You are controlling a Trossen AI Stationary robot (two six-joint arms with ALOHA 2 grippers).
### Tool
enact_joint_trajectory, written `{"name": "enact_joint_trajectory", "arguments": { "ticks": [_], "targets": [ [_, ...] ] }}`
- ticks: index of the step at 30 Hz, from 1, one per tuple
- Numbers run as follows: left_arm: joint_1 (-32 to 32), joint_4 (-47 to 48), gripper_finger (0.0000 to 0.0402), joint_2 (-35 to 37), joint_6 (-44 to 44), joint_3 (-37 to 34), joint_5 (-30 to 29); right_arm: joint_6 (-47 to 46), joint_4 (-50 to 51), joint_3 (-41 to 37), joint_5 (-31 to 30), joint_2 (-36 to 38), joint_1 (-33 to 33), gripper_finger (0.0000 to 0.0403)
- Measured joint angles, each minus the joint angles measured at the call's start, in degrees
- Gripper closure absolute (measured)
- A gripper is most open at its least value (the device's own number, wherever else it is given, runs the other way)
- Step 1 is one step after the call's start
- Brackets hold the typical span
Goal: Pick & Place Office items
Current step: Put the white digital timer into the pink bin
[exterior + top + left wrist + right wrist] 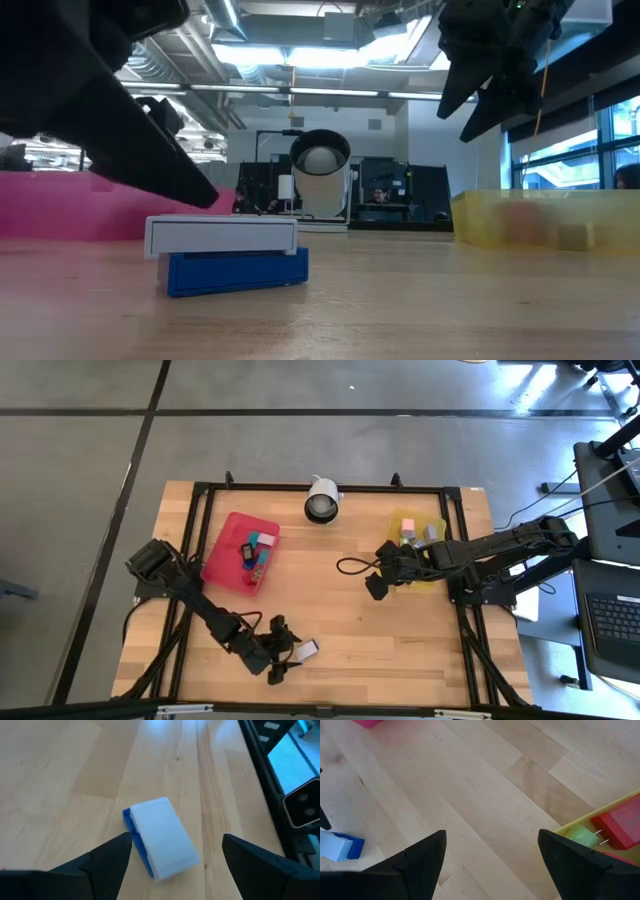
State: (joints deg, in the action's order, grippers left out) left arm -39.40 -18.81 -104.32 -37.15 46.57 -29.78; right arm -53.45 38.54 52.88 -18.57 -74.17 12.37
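Note:
A small blue block with a white top [160, 837] lies flat on the wooden table near its front edge [308, 650] [228, 255]. My left gripper [175, 855] [290, 653] is open and slants down over it, one finger on either side; I see no touch. My right gripper [492, 855] [375, 582] hangs open above the table beside the yellow tray [432, 575], with nothing between its fingers. Several small coloured pieces lie in the red tray [222, 555]. The yellow tray holds more, among them a green piece [582, 836] and a red piece [620, 827].
A round black-and-white lamp [322, 500] stands at the table's far edge. A black frame rail [465, 630] runs round the tabletop. A dark cable loop [350, 567] hangs by the right arm. Bare wood [340, 620] lies between the two trays and the front edge.

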Motion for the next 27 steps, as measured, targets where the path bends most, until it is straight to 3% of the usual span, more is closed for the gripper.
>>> {"name": "enact_joint_trajectory", "arguments": {
  "ticks": [27],
  "targets": [
    [0.0, 1.18, 0.0093, -0.23, 4.68, 0.0, -0.97, -0.02, -0.04, 0.0, 0.02, 0.0, 0.01, 0.0085]
  ]
}}
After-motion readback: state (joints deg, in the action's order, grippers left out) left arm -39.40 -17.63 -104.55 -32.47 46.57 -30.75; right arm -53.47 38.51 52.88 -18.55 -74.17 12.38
